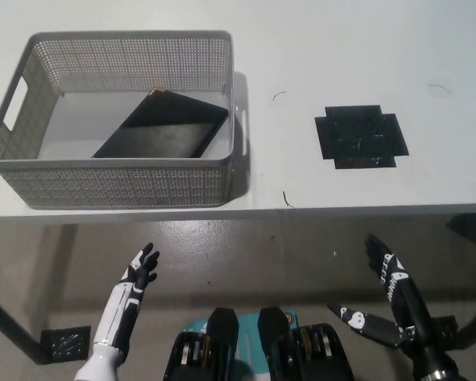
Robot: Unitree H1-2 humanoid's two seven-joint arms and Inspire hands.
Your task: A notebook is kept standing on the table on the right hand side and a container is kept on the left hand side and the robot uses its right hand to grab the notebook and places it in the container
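Notebook [160, 127] lies tilted inside the container [119, 186] near the table's [341, 48] left edge; right hand [385, 298] and left hand [135, 278] hang below, fingers spread, empty.

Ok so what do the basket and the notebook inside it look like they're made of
The basket looks like moulded grey plastic, matte: its walls are finely perforated, with cut-out handles. The notebook has a smooth black cover with a slight sheen, perhaps coated card or plastic; the picture cannot settle which.

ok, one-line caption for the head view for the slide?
Black notebook lying in the grey basket; both hands, left and right, open below the white table edge.
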